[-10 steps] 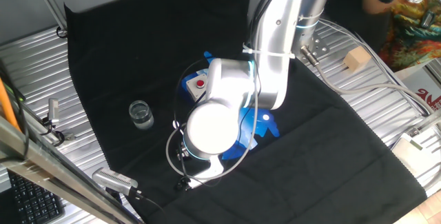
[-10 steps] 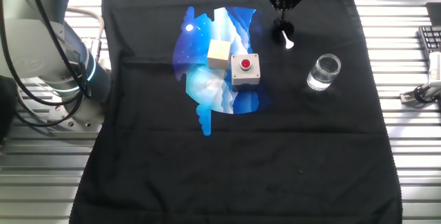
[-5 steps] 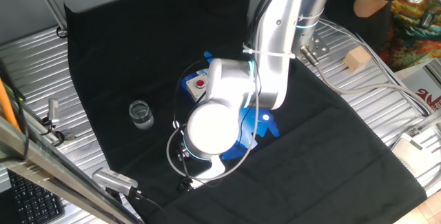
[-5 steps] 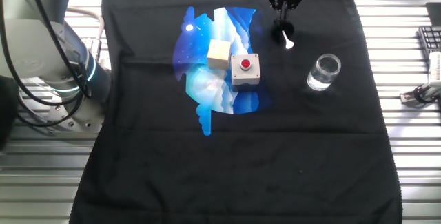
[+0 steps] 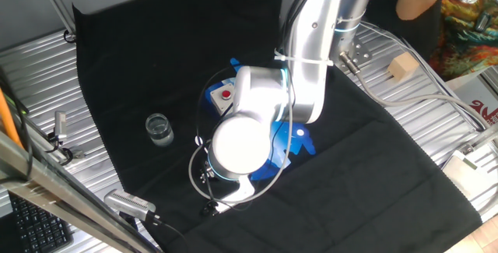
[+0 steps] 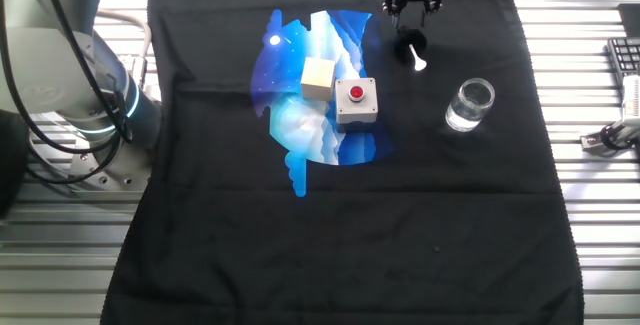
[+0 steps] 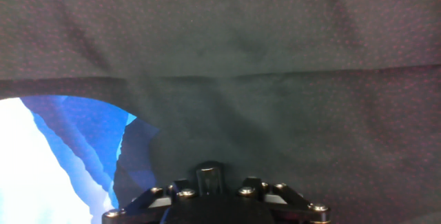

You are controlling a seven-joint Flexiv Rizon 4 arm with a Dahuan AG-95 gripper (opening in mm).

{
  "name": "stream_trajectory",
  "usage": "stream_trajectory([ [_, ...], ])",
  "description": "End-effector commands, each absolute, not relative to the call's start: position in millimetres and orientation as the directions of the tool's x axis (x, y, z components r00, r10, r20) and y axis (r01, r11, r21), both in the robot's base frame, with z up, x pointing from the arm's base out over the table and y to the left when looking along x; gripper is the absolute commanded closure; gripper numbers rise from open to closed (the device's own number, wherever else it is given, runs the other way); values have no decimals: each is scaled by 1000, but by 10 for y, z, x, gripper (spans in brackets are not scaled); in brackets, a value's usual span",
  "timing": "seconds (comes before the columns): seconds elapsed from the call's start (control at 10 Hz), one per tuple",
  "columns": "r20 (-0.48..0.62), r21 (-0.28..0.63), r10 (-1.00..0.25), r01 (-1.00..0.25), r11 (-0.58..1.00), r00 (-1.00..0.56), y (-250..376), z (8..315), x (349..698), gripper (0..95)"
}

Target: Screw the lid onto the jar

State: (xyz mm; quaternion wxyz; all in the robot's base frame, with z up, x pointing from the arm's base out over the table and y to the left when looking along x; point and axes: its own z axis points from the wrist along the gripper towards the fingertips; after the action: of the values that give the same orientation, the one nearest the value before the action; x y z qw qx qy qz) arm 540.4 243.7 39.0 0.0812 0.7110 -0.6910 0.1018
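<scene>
Hovering over the lid [image 6: 411,48], gripper [image 6: 414,7] fingers spread apart, holding nothing.
The jar [image 6: 470,104] stands well apart on the black cloth [image 6: 340,225].

From one fixed view the arm [image 5: 264,121] hides the lid and end effector. In the hand view the end effector's [image 7: 209,203] fingers are cut off below; its state is unreadable.

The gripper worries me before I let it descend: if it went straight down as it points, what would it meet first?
Probably the small black round lid lying just beneath the gripper, though depth is unclear; the hand view shows the black cloth and part of the blue-white patch.
</scene>
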Motion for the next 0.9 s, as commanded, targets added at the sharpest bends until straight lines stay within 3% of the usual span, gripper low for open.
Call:
stream_trajectory([
  [0.1,257,-27,-966,-999,-27,19,2435,389,5402,380],
  [0.9,282,-36,-960,-999,-6,-4,2427,341,5399,380],
])
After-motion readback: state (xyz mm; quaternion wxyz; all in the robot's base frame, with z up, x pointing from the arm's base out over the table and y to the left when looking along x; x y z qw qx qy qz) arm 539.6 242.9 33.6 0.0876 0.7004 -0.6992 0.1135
